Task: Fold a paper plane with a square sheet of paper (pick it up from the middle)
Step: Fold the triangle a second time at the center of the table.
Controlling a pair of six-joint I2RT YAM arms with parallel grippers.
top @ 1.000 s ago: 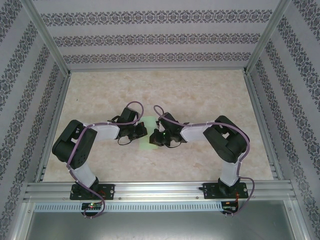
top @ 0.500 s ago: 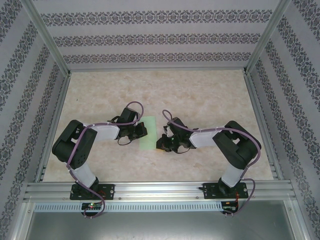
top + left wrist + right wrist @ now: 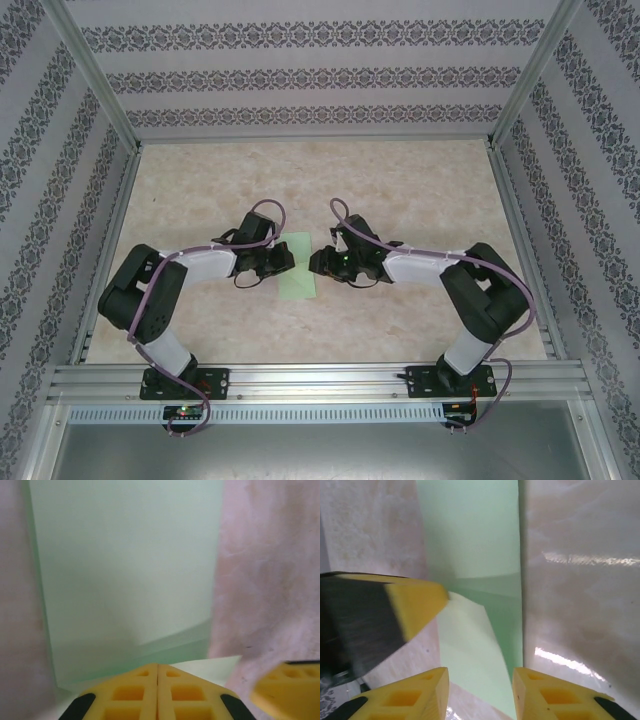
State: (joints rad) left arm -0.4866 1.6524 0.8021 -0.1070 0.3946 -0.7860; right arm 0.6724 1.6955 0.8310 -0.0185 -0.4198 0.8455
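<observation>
**Bench** (image 3: 420,200): pale marbled top.

**Sheet of paper** (image 3: 297,272): thin, pale mint-green, folded to a narrow strip. It lies flat between the two grippers, its long axis crosswise to the line joining them.

**Left gripper** (image 3: 157,692): yellow-padded and closed tight, with its tips at the paper's left edge. Whether a layer is pinched cannot be told.

**Right gripper** (image 3: 480,690): yellow-padded, jaws partly apart, holding nothing. It sits at the paper's right edge astride a raised flap, so it is probably the better placed to take that flap.
</observation>
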